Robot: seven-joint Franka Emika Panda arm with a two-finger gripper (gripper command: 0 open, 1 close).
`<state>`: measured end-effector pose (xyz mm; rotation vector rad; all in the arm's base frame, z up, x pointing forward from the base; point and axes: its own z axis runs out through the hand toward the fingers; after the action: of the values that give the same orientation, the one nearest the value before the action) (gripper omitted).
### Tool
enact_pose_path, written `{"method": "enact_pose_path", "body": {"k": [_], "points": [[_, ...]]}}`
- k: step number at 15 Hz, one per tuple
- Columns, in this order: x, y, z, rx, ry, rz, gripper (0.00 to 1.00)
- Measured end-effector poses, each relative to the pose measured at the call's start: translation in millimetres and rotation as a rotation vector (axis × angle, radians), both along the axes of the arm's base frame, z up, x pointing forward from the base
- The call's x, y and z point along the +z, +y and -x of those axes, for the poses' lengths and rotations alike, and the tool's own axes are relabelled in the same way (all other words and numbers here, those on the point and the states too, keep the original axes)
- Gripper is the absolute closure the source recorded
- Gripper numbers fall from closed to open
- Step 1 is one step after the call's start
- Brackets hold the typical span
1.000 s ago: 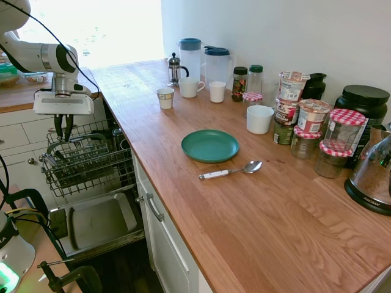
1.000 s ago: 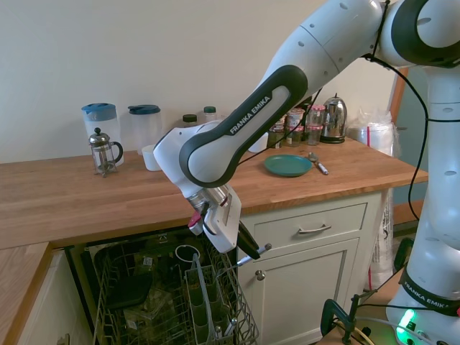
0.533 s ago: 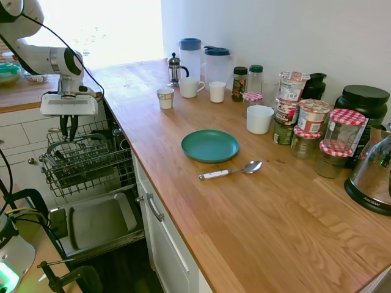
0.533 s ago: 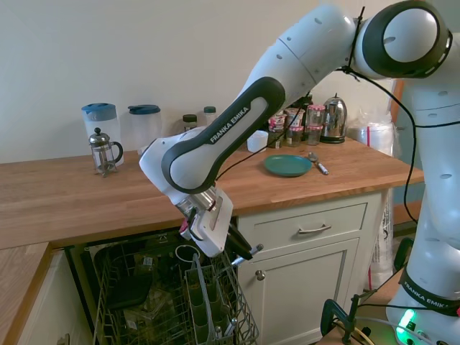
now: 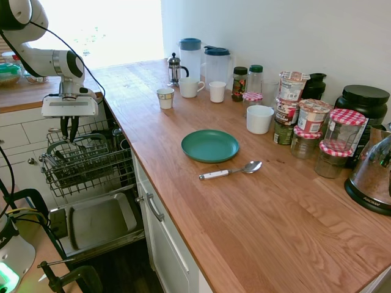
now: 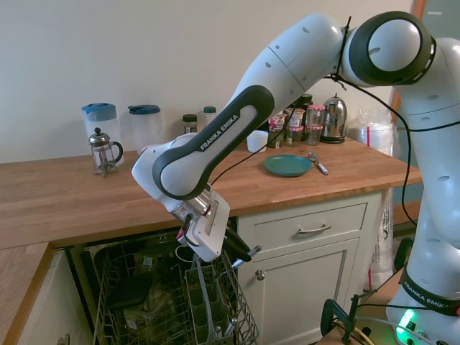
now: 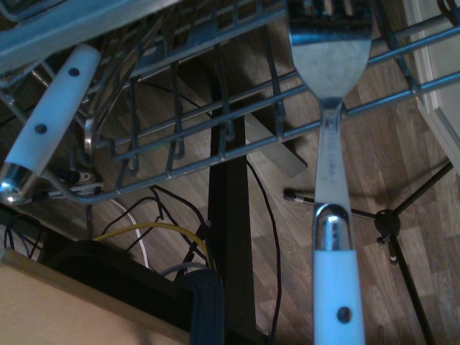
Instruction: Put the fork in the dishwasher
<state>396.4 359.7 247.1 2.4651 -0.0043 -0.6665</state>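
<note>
The dishwasher point(image 5: 101, 220) stands open under the wooden surface point(image 5: 256, 226), its door dropped flat and its dark wire rack point(image 6: 154, 305) pulled out; the second exterior view cuts the rack off at the bottom edge, and its contents are too dark to make out. The arm hangs the end effector point(image 5: 68, 129) just above the rack's back corner. Its dark fingers point(image 6: 241, 249) are pressed close, pinching the fork point(image 7: 330, 136). From outside, only a small pale tip shows past the fingertips. The wrist view shows the rest: a white riveted handle, blurred, cut off at the edge, and metal tines reaching over the rack wires. Another white-handled utensil point(image 7: 44, 128) lies in the rack, its working end hidden.
</note>
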Motion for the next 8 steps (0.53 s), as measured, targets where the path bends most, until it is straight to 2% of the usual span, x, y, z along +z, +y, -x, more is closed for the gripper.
{"method": "enact_pose_path", "body": {"k": [8], "points": [[-42,32,-18,-0.025,0.02,0.12,1.0]]}}
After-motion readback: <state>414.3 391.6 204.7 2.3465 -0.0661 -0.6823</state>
